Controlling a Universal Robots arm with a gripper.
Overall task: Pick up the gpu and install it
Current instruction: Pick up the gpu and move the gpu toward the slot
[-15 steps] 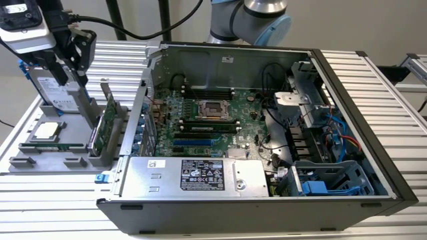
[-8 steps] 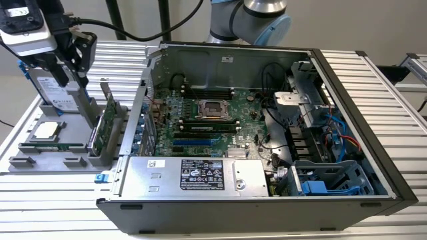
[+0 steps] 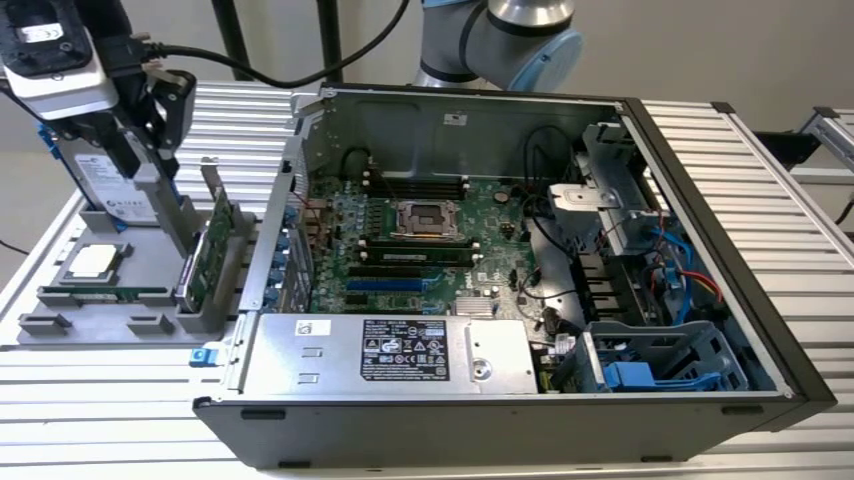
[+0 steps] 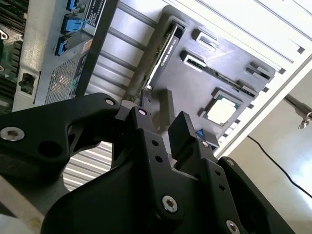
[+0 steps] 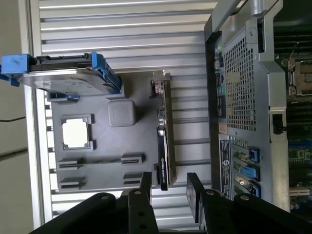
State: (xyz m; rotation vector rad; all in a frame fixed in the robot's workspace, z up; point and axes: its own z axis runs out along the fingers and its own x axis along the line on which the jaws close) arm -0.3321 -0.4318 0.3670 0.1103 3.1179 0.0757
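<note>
The gpu point(image 5: 163, 146) stands on edge in a grey holder tray point(image 5: 97, 151) on the tabletop point(image 3: 107, 400), just beside the open computer case point(image 3: 534, 420). The gripper point(image 5: 169, 181) hangs above it, spread wide and empty, with the card's edge lined up between its fingers point(image 5: 195, 183).

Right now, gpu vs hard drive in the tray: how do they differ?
The gpu is a thin green card; the hard drive is a thicker silver block in a blue frame. The gpu stands beside the computer case; the hard drive stands farther from it. The open gripper lines up with the gpu, not the hard drive. Both stand on edge in the gray tray.
</note>
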